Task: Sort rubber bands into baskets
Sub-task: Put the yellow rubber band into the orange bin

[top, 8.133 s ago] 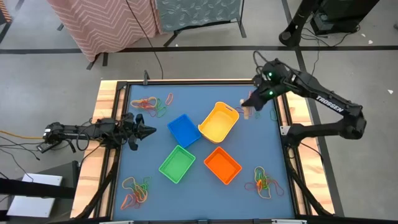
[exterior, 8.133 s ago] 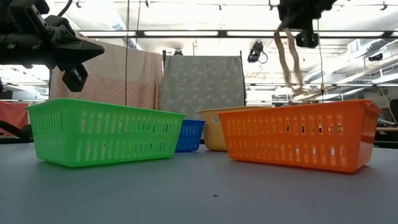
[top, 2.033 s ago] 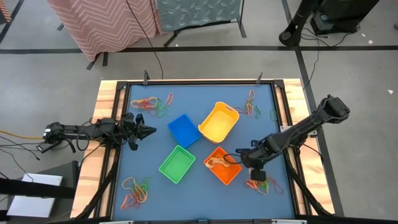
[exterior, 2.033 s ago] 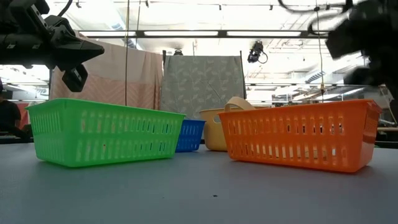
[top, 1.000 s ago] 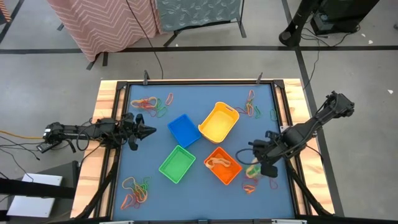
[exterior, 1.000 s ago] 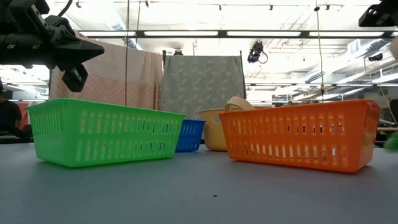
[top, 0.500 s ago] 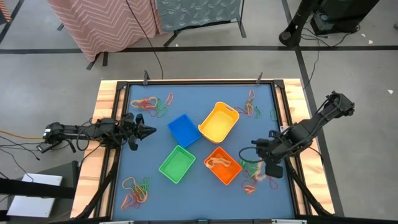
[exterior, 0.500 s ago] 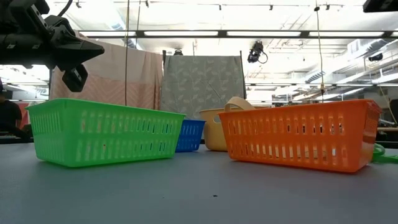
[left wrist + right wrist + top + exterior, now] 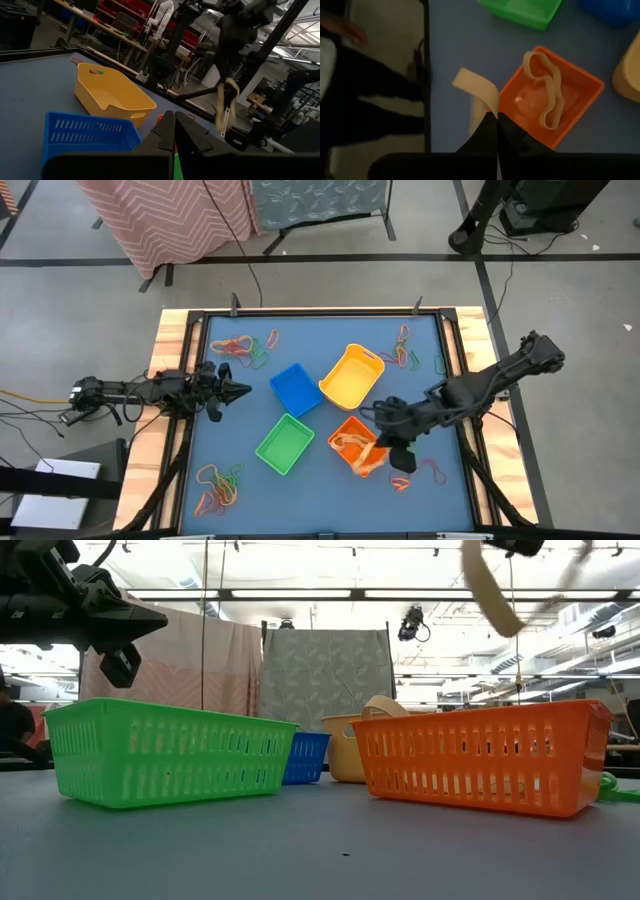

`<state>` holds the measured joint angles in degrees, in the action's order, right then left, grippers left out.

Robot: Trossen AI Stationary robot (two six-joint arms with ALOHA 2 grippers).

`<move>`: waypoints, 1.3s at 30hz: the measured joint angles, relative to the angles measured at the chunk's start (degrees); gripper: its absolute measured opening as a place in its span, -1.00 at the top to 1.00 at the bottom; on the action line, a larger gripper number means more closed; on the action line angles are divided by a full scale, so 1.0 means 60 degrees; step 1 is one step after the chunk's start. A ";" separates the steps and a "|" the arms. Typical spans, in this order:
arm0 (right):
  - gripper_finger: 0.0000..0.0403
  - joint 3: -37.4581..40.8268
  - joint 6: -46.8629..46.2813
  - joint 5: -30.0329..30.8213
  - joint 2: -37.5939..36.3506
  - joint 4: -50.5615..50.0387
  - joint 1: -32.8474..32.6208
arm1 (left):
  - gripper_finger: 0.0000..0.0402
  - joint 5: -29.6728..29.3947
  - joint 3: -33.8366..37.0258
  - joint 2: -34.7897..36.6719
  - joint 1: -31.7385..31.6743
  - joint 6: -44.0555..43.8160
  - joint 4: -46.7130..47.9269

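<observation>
The right gripper (image 9: 496, 116), pinched closed on a wide tan rubber band (image 9: 476, 86), should centre over the orange plastic basket (image 9: 352, 442), lower middle, before releasing.

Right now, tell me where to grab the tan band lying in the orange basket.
Grip the tan band at its looped end, which arches above the orange basket's rim at one corner. Come straight down from above, since the rest lies low between the walls.
</observation>
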<state>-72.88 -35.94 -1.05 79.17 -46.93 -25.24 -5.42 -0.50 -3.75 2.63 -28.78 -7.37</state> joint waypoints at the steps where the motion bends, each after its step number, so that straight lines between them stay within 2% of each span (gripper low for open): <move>1: 0.99 0.0000 0.0108 -0.0008 0.0171 -0.0005 0.0009 | 0.92 0.0001 -0.0001 0.0001 0.0001 -0.0001 -0.0001; 9: 0.99 0.0004 0.0460 0.0179 0.1255 -0.0047 0.0296 | 0.92 0.0000 0.0000 -0.0002 0.0001 0.0000 0.0000; 21: 0.99 -0.0018 0.0451 0.0123 0.0590 0.0314 0.0695 | 0.92 0.0001 0.0000 -0.0001 -0.0001 0.0001 -0.0001; 27: 0.99 -0.0018 0.0603 0.0369 0.0785 0.0190 0.0869 | 0.92 -0.0002 0.0001 -0.0003 0.0001 0.0001 -0.0001; 32: 0.99 -0.0004 0.0908 0.0445 0.1170 -0.0538 0.0938 | 0.92 -0.0002 0.0001 -0.0003 0.0001 0.0000 -0.0001; 39: 0.74 0.0004 0.0818 0.0021 0.1748 -0.0609 0.0967 | 0.92 -0.0002 -0.0001 -0.0001 -0.0001 0.0001 -0.0001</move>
<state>-72.86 -31.04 -0.93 89.66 -50.58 -19.44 -5.43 -0.50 -3.76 2.62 -28.77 -7.38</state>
